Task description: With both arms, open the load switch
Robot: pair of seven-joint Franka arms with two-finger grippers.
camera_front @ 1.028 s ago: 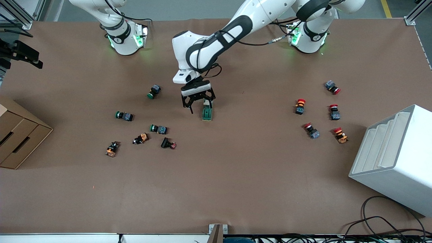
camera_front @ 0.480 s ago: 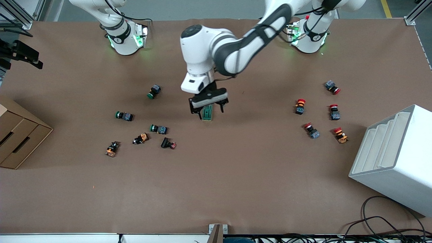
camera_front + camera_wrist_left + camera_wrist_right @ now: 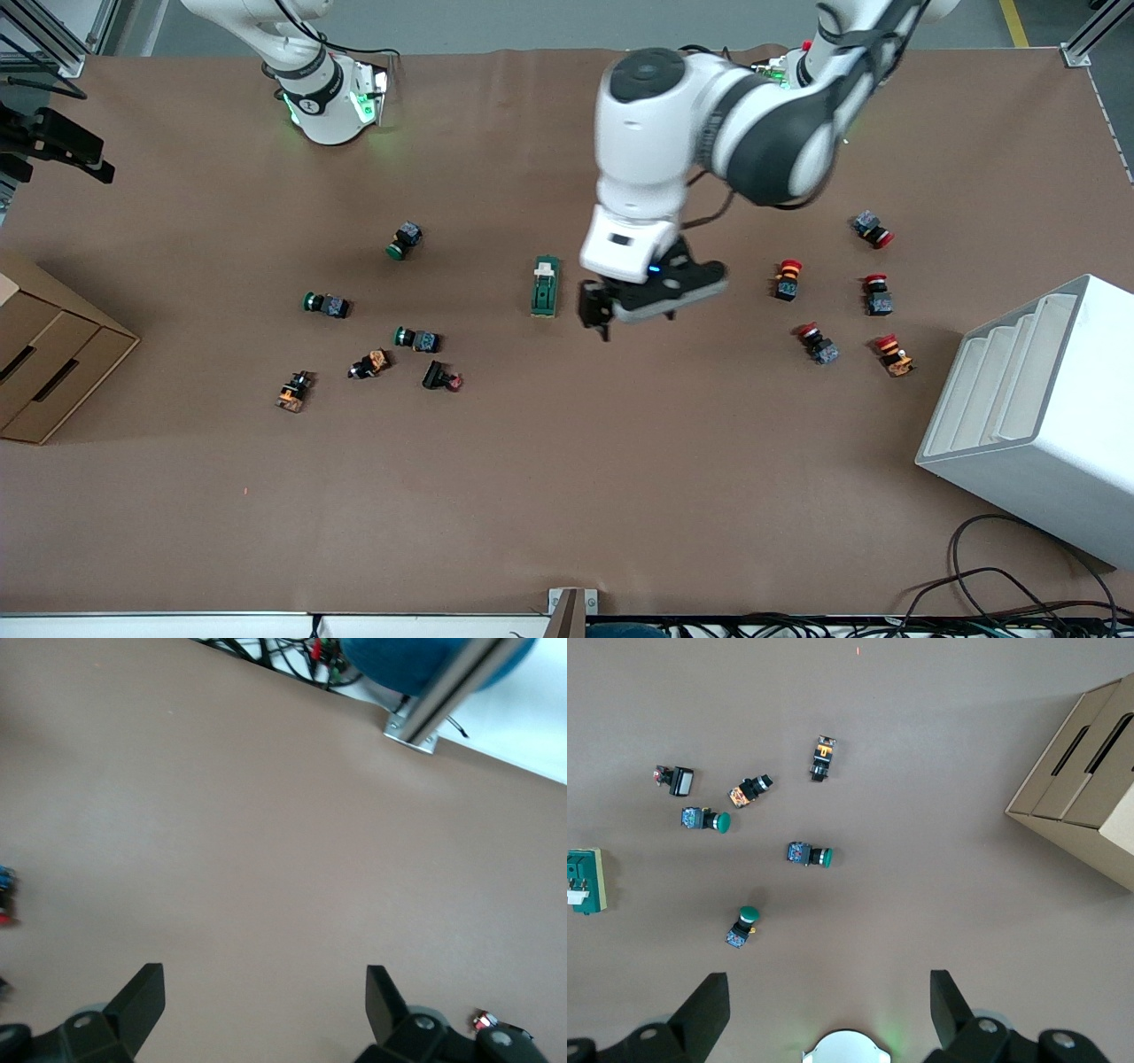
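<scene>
Green-bodied, with its white sliding tab at the end nearer the robots' bases, the load switch (image 3: 544, 286) lies flat on the brown table (image 3: 567, 478) near its middle, untouched. Left gripper (image 3: 633, 310) hangs in the air just beside the switch, toward the left arm's end of the table; its fingers (image 3: 142, 997) stand wide apart with nothing between them. Right gripper (image 3: 824, 1010) is raised high near its own base, jaws likewise spread wide and empty, waiting. Green-capped push-buttons (image 3: 415, 338) lie scattered toward the right arm's end, red-capped push-buttons (image 3: 787, 278) toward the left arm's end. Cardboard box (image 3: 44, 354) and white rack (image 3: 1036, 416) occupy the table's two ends.
</scene>
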